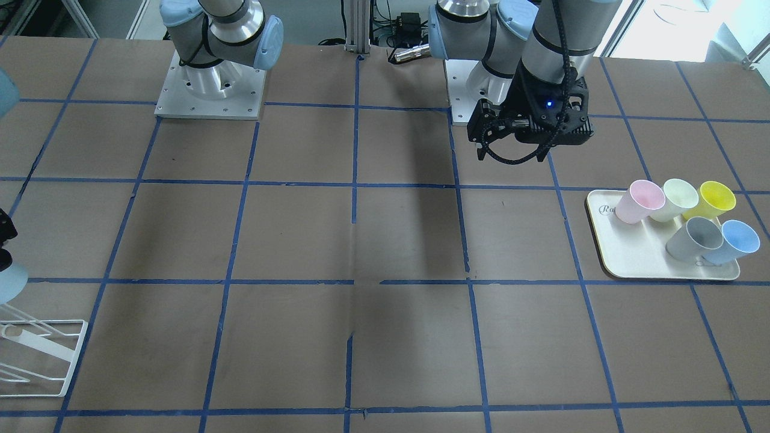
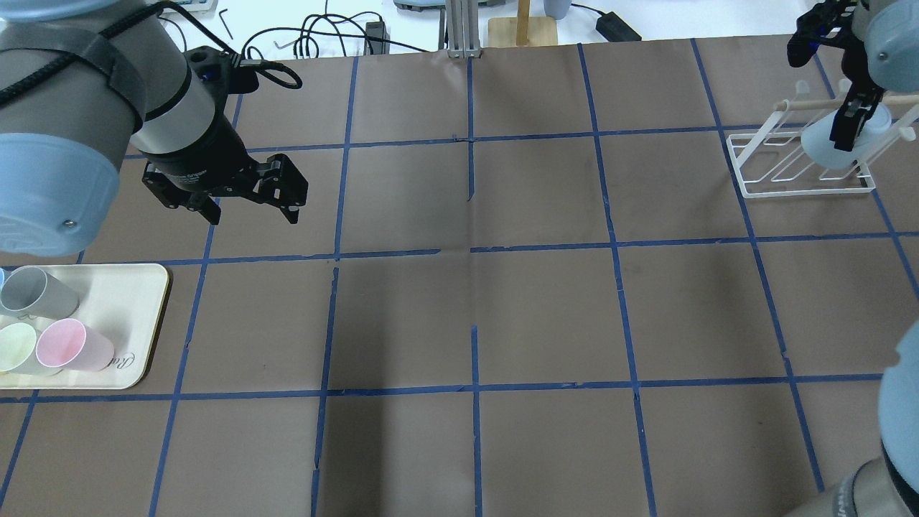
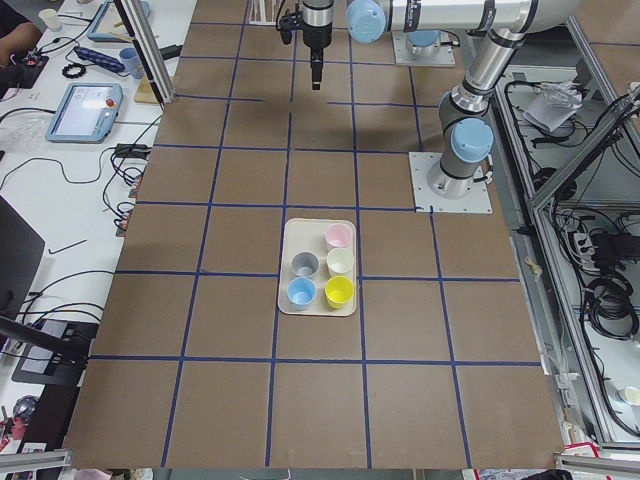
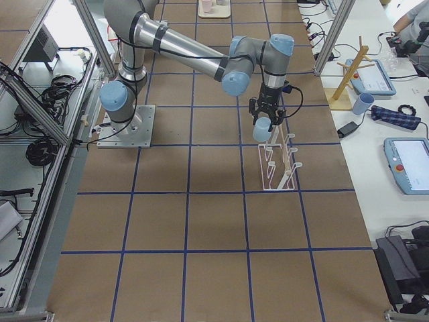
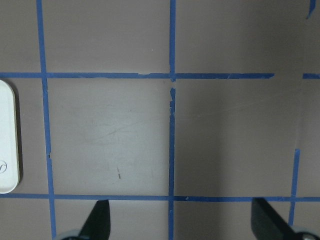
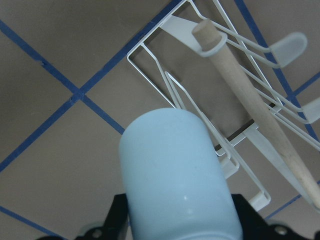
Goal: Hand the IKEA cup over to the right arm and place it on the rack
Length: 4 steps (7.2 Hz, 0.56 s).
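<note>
My right gripper (image 2: 856,122) is shut on the IKEA cup (image 2: 831,147), a very pale blue tumbler, and holds it just over the white wire rack (image 2: 793,188) at the table's far right. In the right wrist view the cup (image 6: 177,170) fills the lower middle, with black fingers (image 6: 116,216) on both sides of it, above the rack's rods (image 6: 159,75) and beside its wooden peg (image 6: 255,107). The exterior right view shows the cup (image 4: 262,131) above the rack (image 4: 278,168). My left gripper (image 2: 251,207) is open and empty above bare table.
A cream tray (image 1: 631,258) holds several cups: pink (image 1: 640,201), pale green (image 1: 677,198), yellow (image 1: 713,199), grey (image 1: 695,237) and deeper blue (image 1: 734,242). The tray's edge (image 5: 7,140) shows in the left wrist view. Blue tape lines grid the brown table.
</note>
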### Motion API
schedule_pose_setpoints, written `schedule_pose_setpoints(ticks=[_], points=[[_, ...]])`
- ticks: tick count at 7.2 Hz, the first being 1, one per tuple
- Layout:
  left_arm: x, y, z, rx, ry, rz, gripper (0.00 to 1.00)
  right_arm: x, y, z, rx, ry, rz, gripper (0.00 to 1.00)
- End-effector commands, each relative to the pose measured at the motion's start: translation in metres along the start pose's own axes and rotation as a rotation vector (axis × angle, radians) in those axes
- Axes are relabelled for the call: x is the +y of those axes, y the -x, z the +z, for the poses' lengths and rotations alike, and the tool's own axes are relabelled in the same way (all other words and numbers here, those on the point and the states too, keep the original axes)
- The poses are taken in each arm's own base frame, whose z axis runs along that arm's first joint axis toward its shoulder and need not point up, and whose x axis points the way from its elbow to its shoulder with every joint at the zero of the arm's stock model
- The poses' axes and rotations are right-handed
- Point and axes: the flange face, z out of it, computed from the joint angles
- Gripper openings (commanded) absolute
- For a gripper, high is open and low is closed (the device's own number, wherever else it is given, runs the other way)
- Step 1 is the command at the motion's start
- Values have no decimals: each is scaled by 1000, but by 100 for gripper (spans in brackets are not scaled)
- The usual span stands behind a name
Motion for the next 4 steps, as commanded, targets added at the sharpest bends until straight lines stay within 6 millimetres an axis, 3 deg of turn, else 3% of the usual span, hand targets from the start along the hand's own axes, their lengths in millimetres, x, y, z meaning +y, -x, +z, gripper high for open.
schedule_pose_setpoints(ticks=[1,4], points=[[-2,10,3,2,-2,53,100,-6,-3,10,-13,1,0,20],[-2,11,3,5,7,50,100,-15,-5,21,-12,-1,-3,21]])
